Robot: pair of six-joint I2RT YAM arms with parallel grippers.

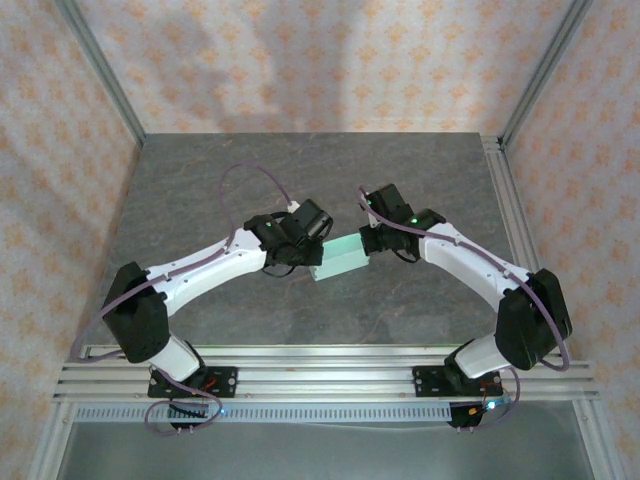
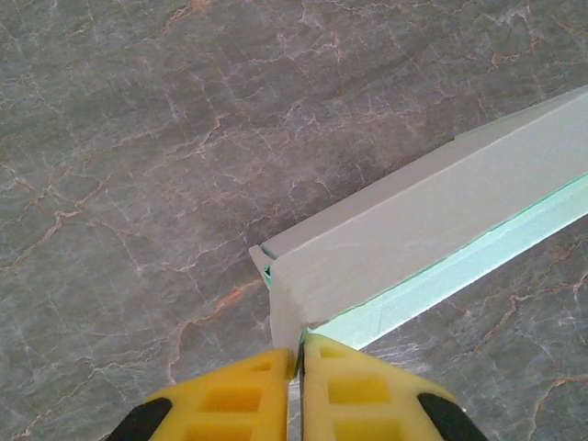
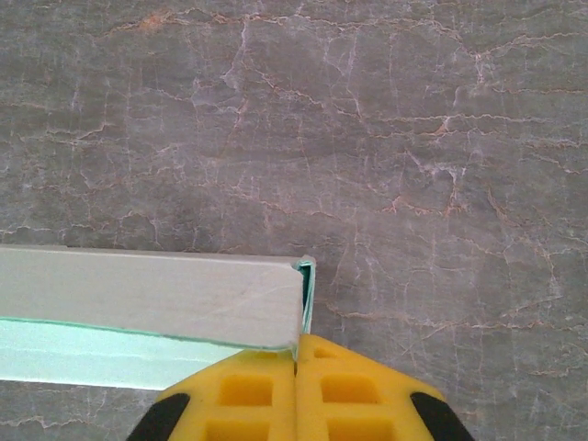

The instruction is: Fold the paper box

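The paper box (image 1: 342,258) is a slim pale mint rectangular box, held between both arms over the middle of the table. My left gripper (image 1: 305,262) is shut on its left end; in the left wrist view the yellow fingers (image 2: 230,404) pinch the end flap of the box (image 2: 413,230). My right gripper (image 1: 371,243) is shut on the right end; in the right wrist view the end flap of the box (image 3: 147,294) sits clamped between the yellow fingertips (image 3: 344,390). The box's underside is hidden.
The grey marbled table (image 1: 300,180) stretches behind and around the box. Aluminium frame rails (image 1: 330,365) run along the near edge, and patterned walls close in the back and sides.
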